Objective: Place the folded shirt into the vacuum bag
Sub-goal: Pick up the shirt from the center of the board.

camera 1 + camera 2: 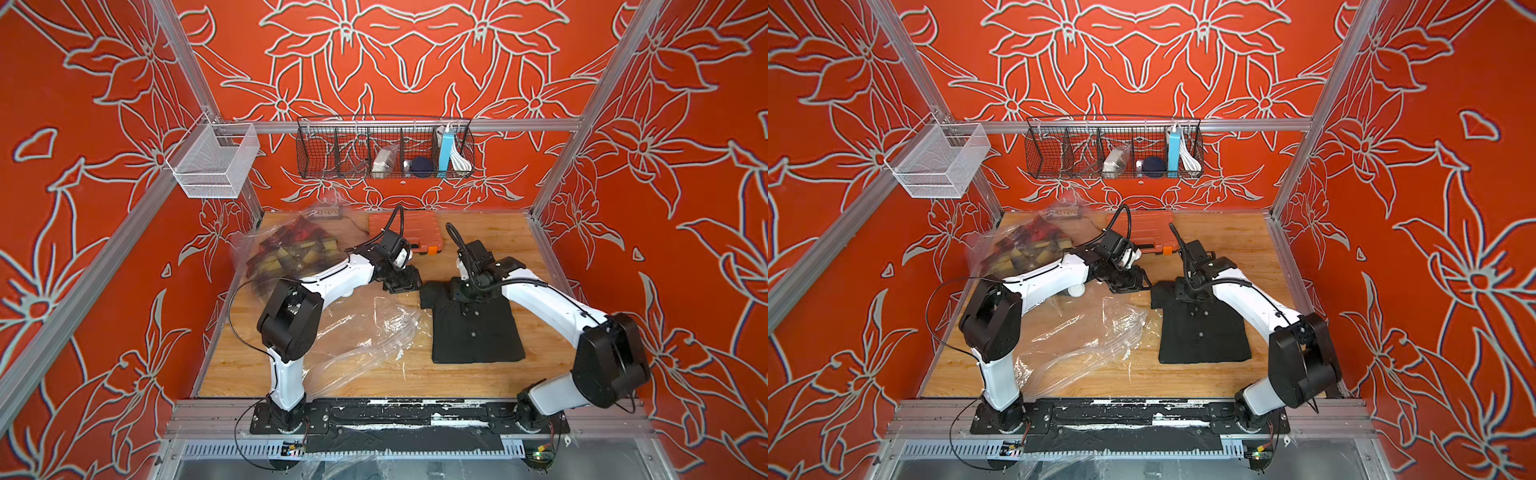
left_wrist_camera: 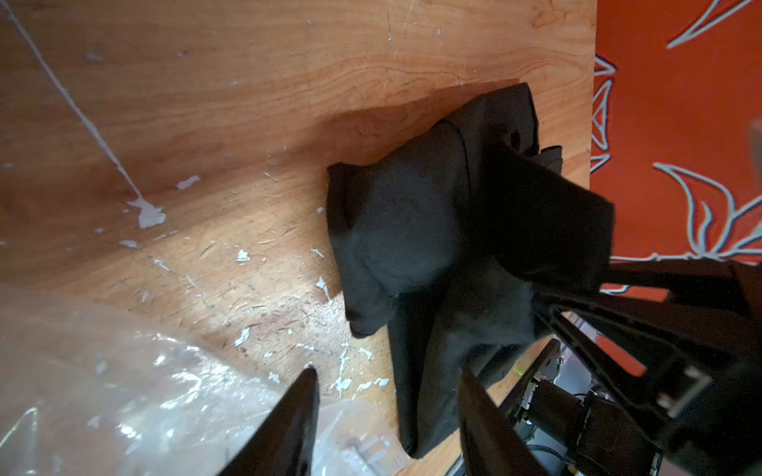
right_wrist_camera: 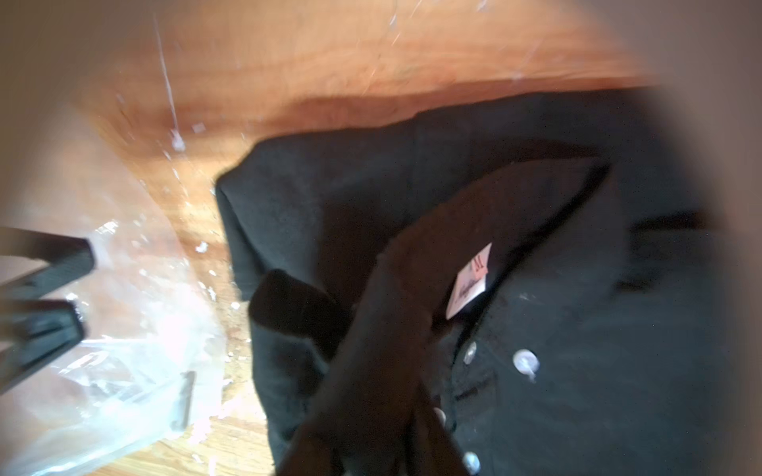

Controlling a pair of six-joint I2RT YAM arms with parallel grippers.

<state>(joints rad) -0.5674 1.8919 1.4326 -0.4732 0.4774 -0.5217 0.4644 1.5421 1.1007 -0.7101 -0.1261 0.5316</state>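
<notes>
On the surface (image 1: 415, 380) the vacuum bag (image 1: 365, 332) is spread beside the left fingers (image 2: 288, 420), which are held open, nothing gripped. The shirt (image 1: 473, 332) is laid just past them, outside the bag; its collar is pinched by the closed right fingers (image 1: 463, 291).

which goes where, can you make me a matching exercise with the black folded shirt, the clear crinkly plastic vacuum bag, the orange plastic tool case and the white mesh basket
1 black folded shirt
2 clear crinkly plastic vacuum bag
3 orange plastic tool case
4 white mesh basket

A hung on the metal frame
B back centre of the wooden table
C partly under the right arm
D spread beside the left arm

Pairs: 1-C, 2-D, 3-B, 4-A
</notes>
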